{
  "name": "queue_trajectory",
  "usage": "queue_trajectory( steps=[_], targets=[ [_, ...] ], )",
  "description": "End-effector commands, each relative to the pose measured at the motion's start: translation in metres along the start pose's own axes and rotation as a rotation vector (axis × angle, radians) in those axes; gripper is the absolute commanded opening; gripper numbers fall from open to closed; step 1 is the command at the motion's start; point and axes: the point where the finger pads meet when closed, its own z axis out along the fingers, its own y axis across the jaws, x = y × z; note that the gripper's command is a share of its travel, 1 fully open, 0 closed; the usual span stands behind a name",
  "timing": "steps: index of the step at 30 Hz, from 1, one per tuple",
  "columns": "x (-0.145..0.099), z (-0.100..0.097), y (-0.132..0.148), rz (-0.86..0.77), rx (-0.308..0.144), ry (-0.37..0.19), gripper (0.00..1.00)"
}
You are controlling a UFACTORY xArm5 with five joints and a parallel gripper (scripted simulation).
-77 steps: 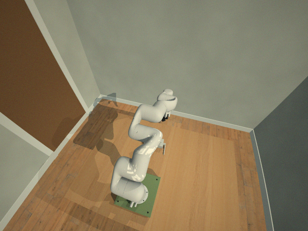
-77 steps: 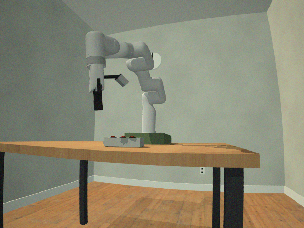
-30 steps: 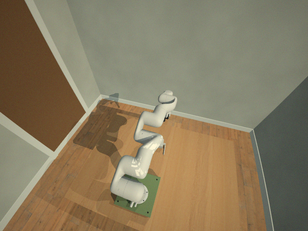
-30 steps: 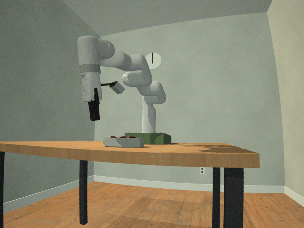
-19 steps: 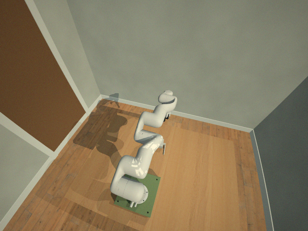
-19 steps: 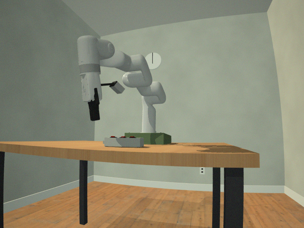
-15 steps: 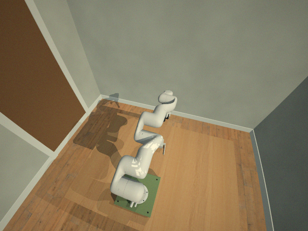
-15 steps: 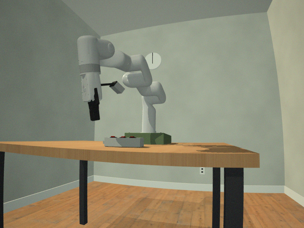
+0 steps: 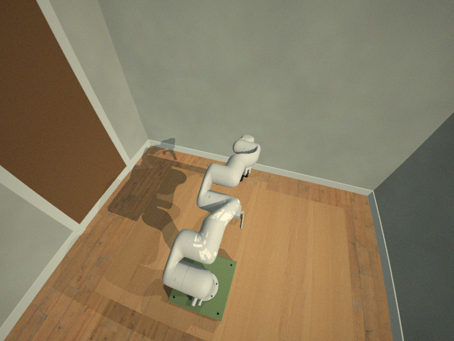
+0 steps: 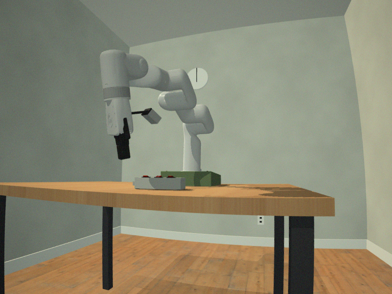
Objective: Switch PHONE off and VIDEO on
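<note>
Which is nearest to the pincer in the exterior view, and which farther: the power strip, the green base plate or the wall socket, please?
From the shut, empty pincer:
1. The power strip, on the table just below and slightly right of it.
2. The green base plate, farther right, behind the strip.
3. The wall socket, lowest and farthest right, on the back wall below the table top.

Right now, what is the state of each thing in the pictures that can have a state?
Pincer: shut, empty, raised above the table, touching nothing.
Power strip: flat on the table, right way up, untouched.
Red switches: three show; on or off cannot be told.
Arm: bent, wrist pointing down.
</note>
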Motion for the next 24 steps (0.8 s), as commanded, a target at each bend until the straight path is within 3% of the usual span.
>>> queue_trajectory(
  steps=[1, 13, 15, 24],
  targets=[
    [0.000, -0.002, 0.000, 0.000, -0.005, -0.007, 0.00],
    [0.000, -0.002, 0.000, 0.000, -0.005, -0.007, 0.00],
    [0.006, 0.011, -0.003, -0.037, 0.003, 0.004, 0.00],
    [0.006, 0.011, -0.003, -0.037, 0.003, 0.004, 0.00]
  ],
)
